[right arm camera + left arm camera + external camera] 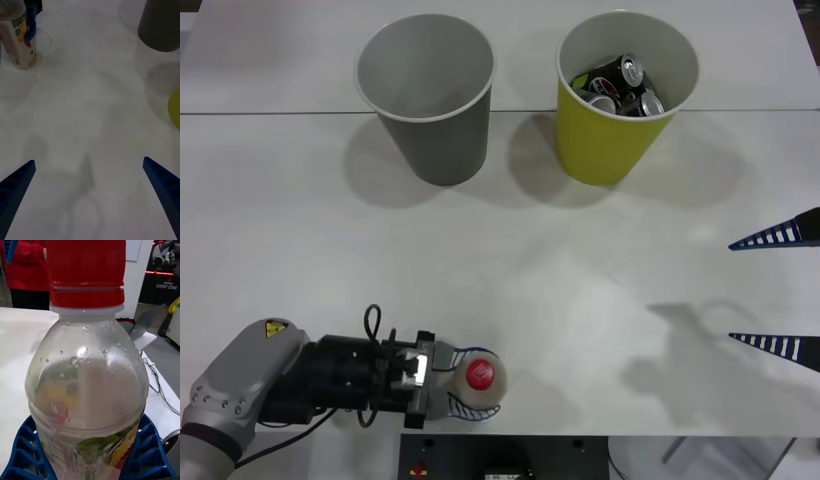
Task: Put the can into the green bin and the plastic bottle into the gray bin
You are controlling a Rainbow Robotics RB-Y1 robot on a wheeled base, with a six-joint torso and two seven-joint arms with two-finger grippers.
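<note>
Left pincer [470, 385] low at near edge of bench [510, 270], blue fingers [26, 450] clasped around upright plastic bottle [478, 382], seemingly resting on the surface. Gray bin [426, 95] straight ahead at far side, green bin [626, 95] beside it. Right pincer [780, 290] spread wide, idle, well apart

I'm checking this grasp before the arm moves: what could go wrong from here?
The left gripper holds the clear plastic bottle with the red cap around the middle of its round, droplet-beaded body, so it might tip or slip when lifted. The dark gray tapered bin stands far across the table beside the yellow-green bin holding cans; a loose carry could miss. The right gripper waits open.
</note>
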